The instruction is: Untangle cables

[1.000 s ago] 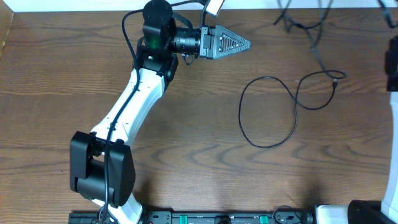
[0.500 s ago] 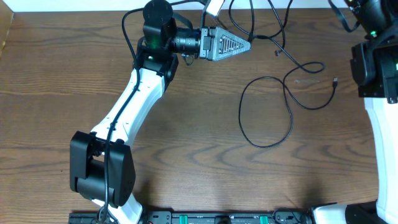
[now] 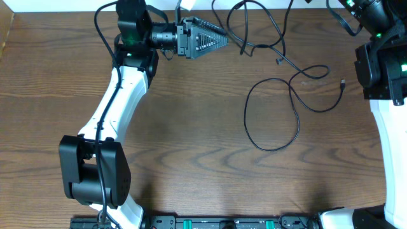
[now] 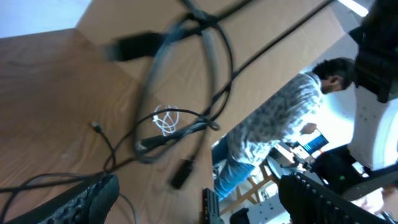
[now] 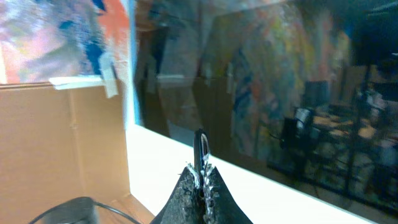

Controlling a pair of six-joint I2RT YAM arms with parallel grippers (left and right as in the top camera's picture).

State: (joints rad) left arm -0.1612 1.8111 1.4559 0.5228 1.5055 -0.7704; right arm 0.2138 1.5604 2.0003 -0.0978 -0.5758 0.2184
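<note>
A thin black cable (image 3: 273, 114) lies in a wide loop on the wooden table (image 3: 191, 140), its small plug end (image 3: 343, 83) at the right. More black cables (image 3: 254, 25) form a raised tangle at the table's far edge. In the left wrist view the tangle (image 4: 186, 93) hangs blurred ahead of my fingers, with a small white cord bundle beyond it. My left gripper (image 3: 213, 42) (image 4: 199, 185) is open and empty, just left of the tangle. My right gripper (image 5: 200, 171) is shut on a thin black cable (image 5: 201, 146), held high off the table.
My right arm (image 3: 381, 57) stands at the table's right edge; its gripper is outside the overhead view. A white wall (image 5: 62, 137) runs along the far side. A person (image 4: 273, 137) sits beyond the table in the left wrist view.
My right arm has come into view at the top right and the tangle has been drawn up and left. My left gripper has moved left and slightly farther back.
</note>
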